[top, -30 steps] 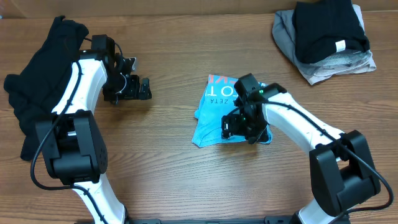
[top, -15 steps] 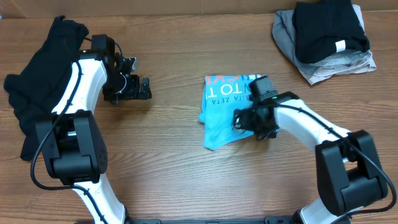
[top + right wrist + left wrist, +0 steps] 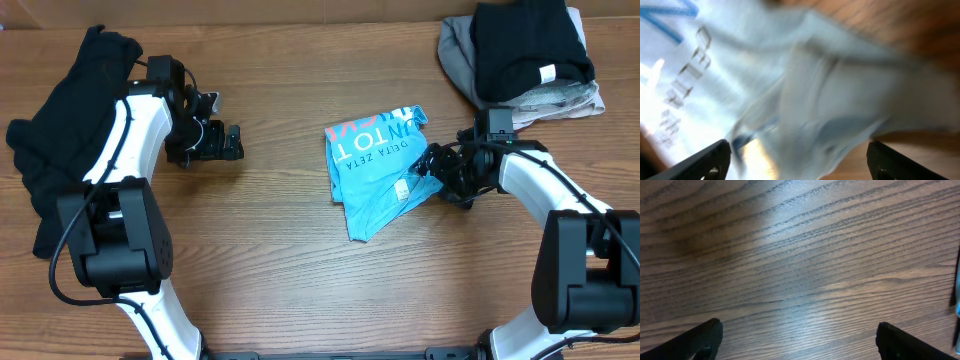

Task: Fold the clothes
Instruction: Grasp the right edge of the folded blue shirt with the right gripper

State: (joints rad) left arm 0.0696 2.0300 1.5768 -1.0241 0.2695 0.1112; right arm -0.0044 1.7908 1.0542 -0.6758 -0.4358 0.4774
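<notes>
Overhead view: the shirt lies at the centre of the surface, lettering up, bunched into a skewed, uneven shape with one corner pointing toward the near edge. It reads as partly folded and not squared. The right fingers sit at its right edge. The left fingers hover over bare wood, well apart from the shirt. A stack of black on grey at the far right corner appears folded and finished. A black pile at the left edge is loose and evidently unfolded. Left wrist view: fingers spread, only wood grain between them, nothing held. Right wrist view: blurred; blue cloth fills the frame, and the fingers stand wide apart with no cloth pinched. Remaining work, by judgement: finish the shirt, then fold the black pile.
</notes>
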